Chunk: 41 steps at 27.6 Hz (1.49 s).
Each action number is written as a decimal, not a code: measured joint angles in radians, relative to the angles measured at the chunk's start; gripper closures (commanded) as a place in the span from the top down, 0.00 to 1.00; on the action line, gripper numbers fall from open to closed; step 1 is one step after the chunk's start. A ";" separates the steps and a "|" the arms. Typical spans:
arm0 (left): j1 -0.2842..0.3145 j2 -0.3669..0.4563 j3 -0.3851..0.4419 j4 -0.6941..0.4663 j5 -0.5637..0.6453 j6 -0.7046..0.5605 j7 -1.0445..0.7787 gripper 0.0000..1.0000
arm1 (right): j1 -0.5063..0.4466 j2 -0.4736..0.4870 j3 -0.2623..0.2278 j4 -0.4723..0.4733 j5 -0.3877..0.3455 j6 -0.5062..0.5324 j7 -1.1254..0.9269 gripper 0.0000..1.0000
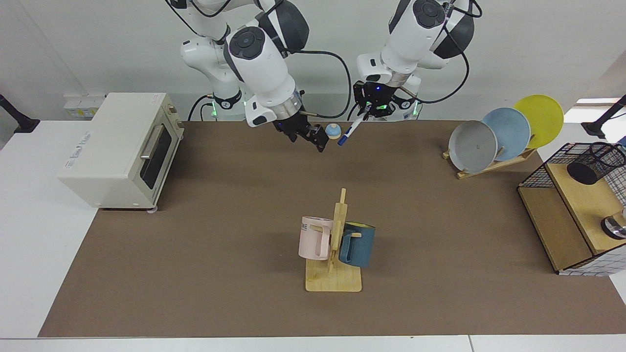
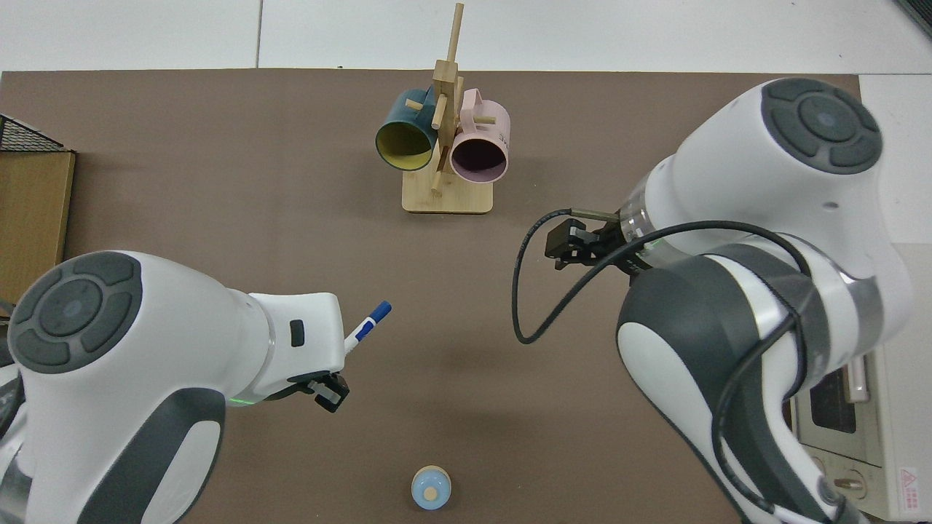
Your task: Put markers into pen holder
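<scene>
The marker [image 1: 348, 132], white with a blue cap, hangs cap-down from my left gripper [image 1: 366, 112], which is shut on its upper end above the far edge of the mat. In the top view the marker [image 2: 366, 328] sticks out from under the left wrist, with the fingers showing just below it. My right gripper [image 1: 317, 141] is open and empty, a short way from the marker on the toaster side; in the top view the right gripper [image 2: 562, 246] is well apart from the marker. The pen holder [image 1: 597, 163], a black mesh cup, stands on the wooden shelf at the far right.
A mug rack [image 1: 334, 281] with a pink and a blue mug stands mid-mat. A toaster oven [image 1: 122, 146] is at one end, a plate rack [image 1: 489, 166] and a wire basket frame with shelves [image 1: 562, 215] at the other. A small blue knob [image 1: 333, 130] sits between the grippers.
</scene>
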 measured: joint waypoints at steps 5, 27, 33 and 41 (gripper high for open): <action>0.050 0.000 0.002 0.000 0.084 -0.026 0.044 0.00 | -0.050 -0.038 -0.002 0.000 -0.052 -0.036 -0.136 1.00; 0.273 0.033 0.017 0.105 0.431 -0.135 0.344 0.00 | -0.268 -0.077 -0.004 -0.001 -0.161 -0.077 -0.436 1.00; 0.317 0.077 0.022 0.178 0.538 -0.150 0.438 0.00 | -0.268 -0.091 0.002 -0.002 -0.160 -0.087 -0.436 1.00; 0.347 0.142 0.029 0.279 0.725 -0.155 0.607 0.00 | -0.273 -0.094 0.000 -0.002 -0.160 -0.088 -0.436 1.00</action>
